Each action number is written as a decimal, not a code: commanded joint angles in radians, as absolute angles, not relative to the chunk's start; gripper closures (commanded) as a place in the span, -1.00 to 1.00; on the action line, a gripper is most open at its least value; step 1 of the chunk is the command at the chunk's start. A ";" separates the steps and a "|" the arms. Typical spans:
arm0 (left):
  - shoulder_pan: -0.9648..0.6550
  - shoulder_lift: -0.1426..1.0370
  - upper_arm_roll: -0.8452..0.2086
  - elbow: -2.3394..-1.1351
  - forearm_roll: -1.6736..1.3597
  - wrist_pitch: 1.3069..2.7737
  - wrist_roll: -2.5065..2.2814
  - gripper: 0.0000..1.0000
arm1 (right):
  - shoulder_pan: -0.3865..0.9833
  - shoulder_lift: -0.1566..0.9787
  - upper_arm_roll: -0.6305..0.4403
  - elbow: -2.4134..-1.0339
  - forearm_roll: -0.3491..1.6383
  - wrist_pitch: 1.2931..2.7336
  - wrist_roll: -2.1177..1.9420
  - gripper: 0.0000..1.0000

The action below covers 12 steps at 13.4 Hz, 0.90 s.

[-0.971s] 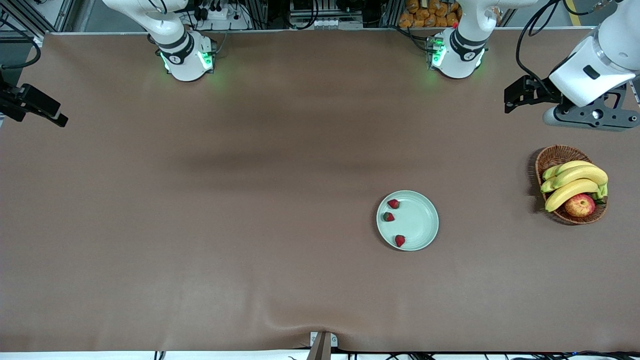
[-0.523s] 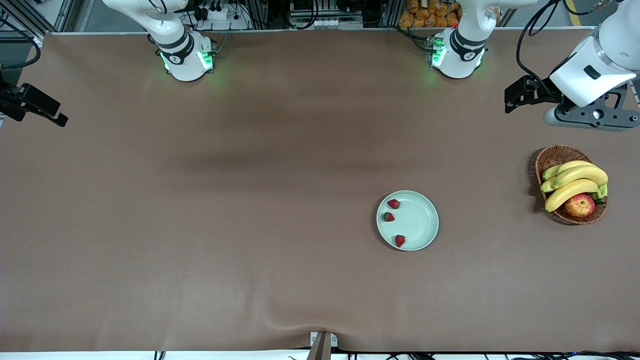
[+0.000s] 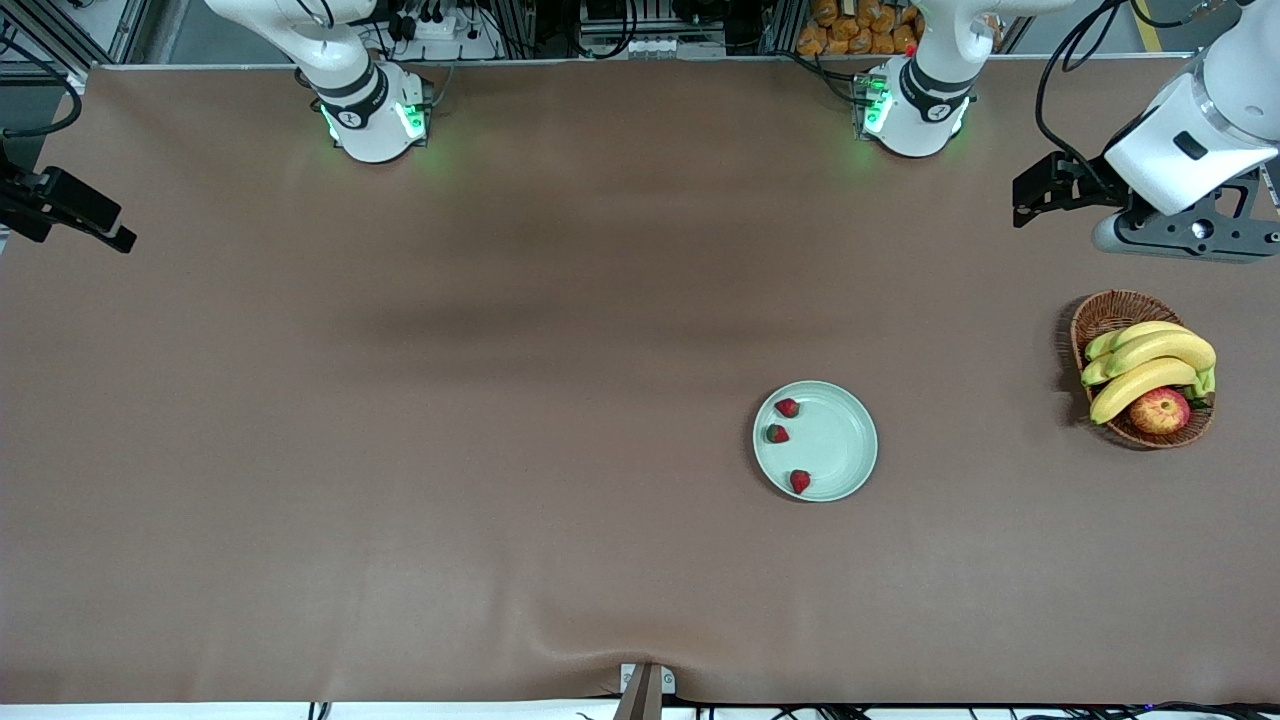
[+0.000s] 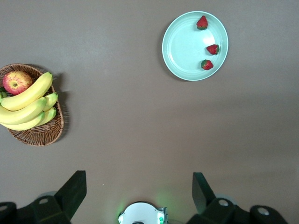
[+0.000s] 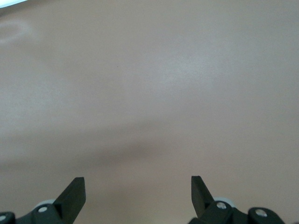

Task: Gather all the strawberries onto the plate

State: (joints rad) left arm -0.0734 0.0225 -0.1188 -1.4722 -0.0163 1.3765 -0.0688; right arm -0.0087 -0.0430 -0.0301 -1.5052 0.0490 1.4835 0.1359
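All three strawberries [image 3: 787, 407] [image 3: 777, 433] [image 3: 799, 481] lie in the plate [image 3: 840, 440], along the side of it toward the right arm's end of the table, none touching another — so by the look of it the collecting is done and this is the closing step. The left gripper [image 4: 136, 189] hangs high over the table's edge at the left arm's end, above bare cloth just past the basket [image 3: 1105, 315] of bananas [image 3: 1150, 365] and an apple [image 3: 1160, 410], its jaws spread wide and empty. The right gripper [image 5: 138, 189] is also released, holding nothing, over bare table at its own end, where the arm waits. No berry shows anywhere on the cloth, so the next move calls for no further pick — only parking the arms clear.
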 commanded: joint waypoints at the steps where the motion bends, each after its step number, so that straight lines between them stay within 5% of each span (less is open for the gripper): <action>1: -0.051 -0.003 -0.135 -1.489 -0.021 1.382 -0.074 -1.00 | 0.002 -0.038 -0.035 -1.486 0.034 1.470 0.141 -1.00; 12: -0.026 0.003 -0.169 -1.489 -0.017 1.384 -0.074 -1.00 | 0.002 -0.038 -0.035 -1.486 0.034 1.470 0.137 -1.00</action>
